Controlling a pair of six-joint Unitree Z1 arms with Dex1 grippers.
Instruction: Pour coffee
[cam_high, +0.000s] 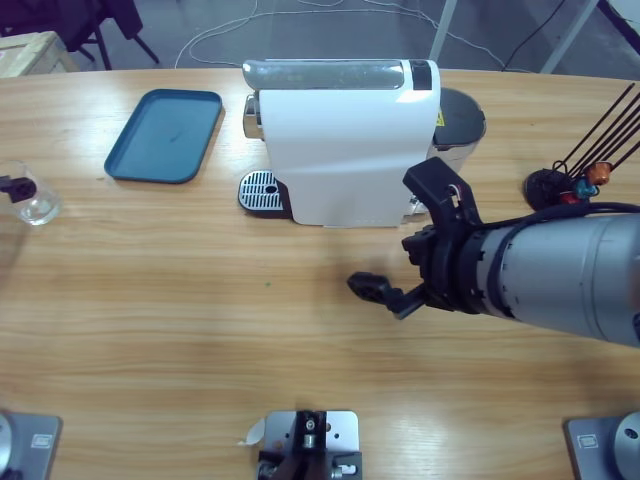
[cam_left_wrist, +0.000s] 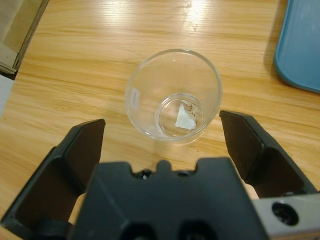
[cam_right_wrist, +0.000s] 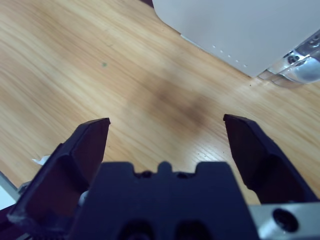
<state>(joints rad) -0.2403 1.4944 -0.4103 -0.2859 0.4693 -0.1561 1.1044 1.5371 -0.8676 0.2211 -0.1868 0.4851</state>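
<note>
High view: glass cup (cam_high: 38, 205) sits at the desk's (cam_high: 200, 300) nine o'clock edge, well apart from the coffee machine (cam_high: 345, 140).
Left wrist view: my left pincer (cam_left_wrist: 162, 132) spread around the cup; a crooked squeeze could tip it.
Right wrist view: my right pincer (cam_right_wrist: 165, 132) spread, empty, near the machine; swinging could strike it.

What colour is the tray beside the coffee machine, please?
Blue tray, clearest in the high view.

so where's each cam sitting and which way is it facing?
High view: fixed above the wooden table, looking down at the white coffee machine; shows the right gripper on its silver arm.
Left wrist view: looks down along the open left gripper at a clear glass cup.
Right wrist view: looks along the open right gripper at bare wood.
Shared: the blue tray, in high and left wrist views.
</note>
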